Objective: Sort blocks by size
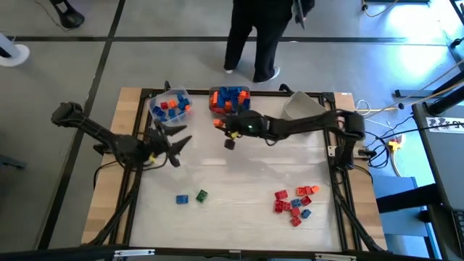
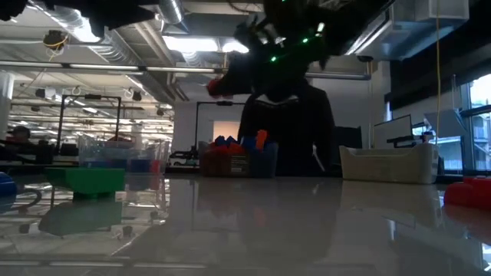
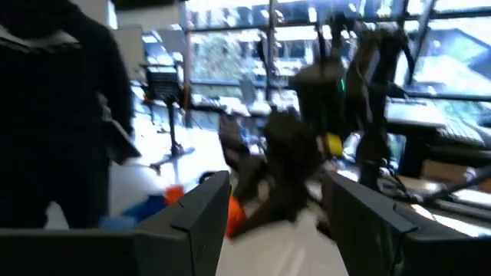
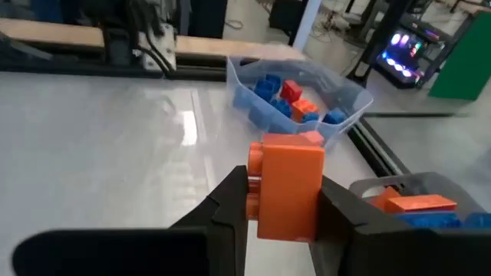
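Now, orange block [image 4: 288, 184]: clamped between the right claw's fingers, held above the tabletop [image 1: 239, 181] near the bins.
Right claw [image 4: 284, 203]: closed onto the block's sides.
Left claw [image 1: 177, 141]: fingers spread wide, nothing held, beside the clear bin [image 1: 170, 105].
Loose blocks [image 1: 293, 203]: most clustered at the tabletop's right, two at the left.

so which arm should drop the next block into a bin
The right. The right gripper is already shut on an orange block and sits beside the bins at the table's far edge. The left gripper is open, holds nothing, and is farther from most loose blocks.
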Robot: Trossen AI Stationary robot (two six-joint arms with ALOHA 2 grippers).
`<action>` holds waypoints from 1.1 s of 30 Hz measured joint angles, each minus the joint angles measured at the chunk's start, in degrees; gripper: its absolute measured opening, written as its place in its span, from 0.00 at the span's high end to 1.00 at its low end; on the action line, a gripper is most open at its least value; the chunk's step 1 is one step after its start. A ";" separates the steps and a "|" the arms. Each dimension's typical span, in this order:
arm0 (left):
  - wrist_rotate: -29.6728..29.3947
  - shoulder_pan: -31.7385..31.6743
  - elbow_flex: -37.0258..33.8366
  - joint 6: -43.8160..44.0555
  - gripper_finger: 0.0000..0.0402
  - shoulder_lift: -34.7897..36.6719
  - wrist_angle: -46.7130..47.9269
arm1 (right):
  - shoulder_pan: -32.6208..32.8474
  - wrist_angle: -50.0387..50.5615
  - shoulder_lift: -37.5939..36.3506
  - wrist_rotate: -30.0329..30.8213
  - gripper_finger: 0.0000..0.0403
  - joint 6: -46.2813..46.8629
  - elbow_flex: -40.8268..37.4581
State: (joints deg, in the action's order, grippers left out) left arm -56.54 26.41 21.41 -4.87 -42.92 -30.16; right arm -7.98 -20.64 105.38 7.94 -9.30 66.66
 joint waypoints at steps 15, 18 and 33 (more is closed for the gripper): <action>0.45 -5.79 0.02 -12.38 0.51 6.46 -5.62 | -3.28 1.56 22.49 -3.72 0.77 -1.68 30.53; 0.48 -5.90 0.00 -12.29 0.51 6.29 -4.56 | -3.85 1.67 27.51 -4.09 0.77 -1.71 37.63; 1.07 -5.86 0.00 -13.56 0.51 5.69 -4.45 | -6.83 0.81 47.71 -5.35 0.77 2.40 62.48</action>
State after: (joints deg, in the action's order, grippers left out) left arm -55.47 20.56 21.41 -18.44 -37.23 -34.61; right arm -14.82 -19.83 153.09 2.59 -6.90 129.14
